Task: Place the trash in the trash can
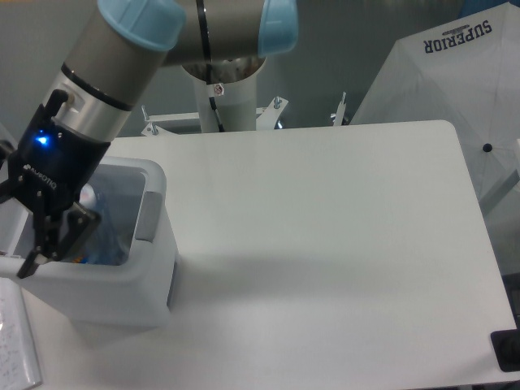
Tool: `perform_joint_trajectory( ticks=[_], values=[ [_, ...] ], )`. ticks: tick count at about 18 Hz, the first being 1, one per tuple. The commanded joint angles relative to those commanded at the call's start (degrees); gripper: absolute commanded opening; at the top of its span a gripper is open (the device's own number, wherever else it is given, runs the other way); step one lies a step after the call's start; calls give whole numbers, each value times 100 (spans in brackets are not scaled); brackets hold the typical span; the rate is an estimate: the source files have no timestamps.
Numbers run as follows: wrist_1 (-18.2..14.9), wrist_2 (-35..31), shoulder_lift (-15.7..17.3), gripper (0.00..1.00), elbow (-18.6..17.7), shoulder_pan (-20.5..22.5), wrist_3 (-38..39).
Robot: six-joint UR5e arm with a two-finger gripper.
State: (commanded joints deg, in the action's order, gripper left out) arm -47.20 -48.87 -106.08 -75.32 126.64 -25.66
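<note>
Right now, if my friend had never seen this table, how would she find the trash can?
Start at the white table and go to its left edge. The trash can stands there under the gripper, whose jaws hang in its open top. It is the one boxy white bin with a rounded rim and a grey side panel.

- "SUPERIOR", dark capitals, on the white fabric canopy (455, 89) at upper right.
- White lettering on the black hand (36, 244) body, too blurred to read with certainty.
</note>
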Motion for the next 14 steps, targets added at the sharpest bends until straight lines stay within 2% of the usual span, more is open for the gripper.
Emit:
perform_joint_trajectory(
  ticks=[8,11,12,14],
  values=[
    [-26,-70,-17,100,-17,1221,-35],
    [-44,-79,-26,100,-193,1661,-253],
    [-53,-166,-44,100,-202,1732,-368],
    [-61,-953,-114,100,-220,1785,-396]
  ],
)
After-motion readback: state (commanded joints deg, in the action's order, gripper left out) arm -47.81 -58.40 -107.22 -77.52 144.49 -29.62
